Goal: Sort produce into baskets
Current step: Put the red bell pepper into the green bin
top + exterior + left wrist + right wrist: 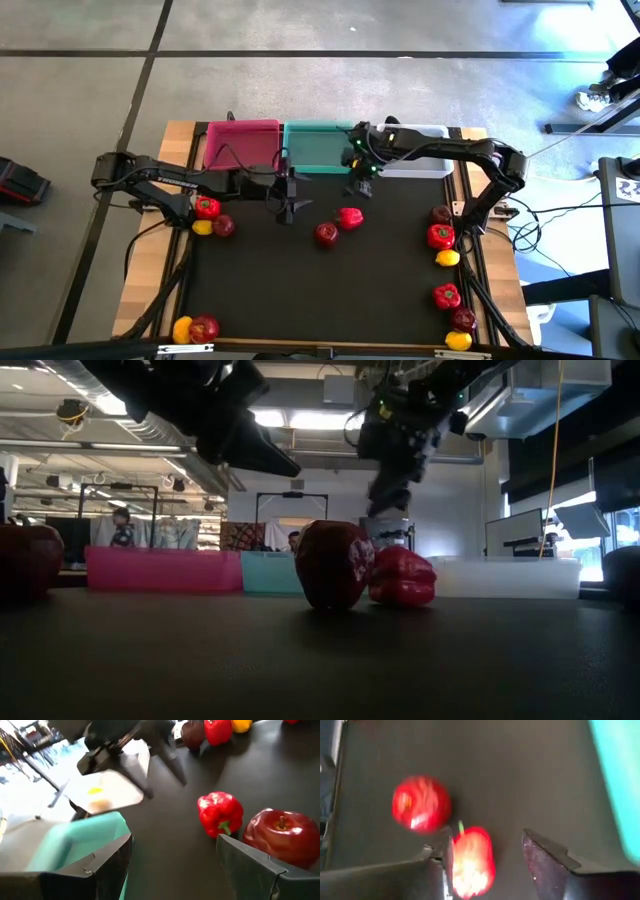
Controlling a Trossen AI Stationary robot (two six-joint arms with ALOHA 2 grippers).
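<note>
From above, a dark tabletop (330,290) carries three baskets along its far edge: pink basket (241,144), teal basket (316,147), white basket (428,160). A central apple (326,234) and bell pepper (350,217) lie mid-table; other produce clusters at both side edges. The left gripper (288,208) hovers near the apple, jaws released and empty. The right gripper (362,186) hangs just above the pepper, jaws apart, holding nothing.

At table level, the apple stands before the lumpy pepper, partly hiding the teal basket.

The left wrist shows a glossy apple beside the pepper.

The right wrist is blurred.
</note>
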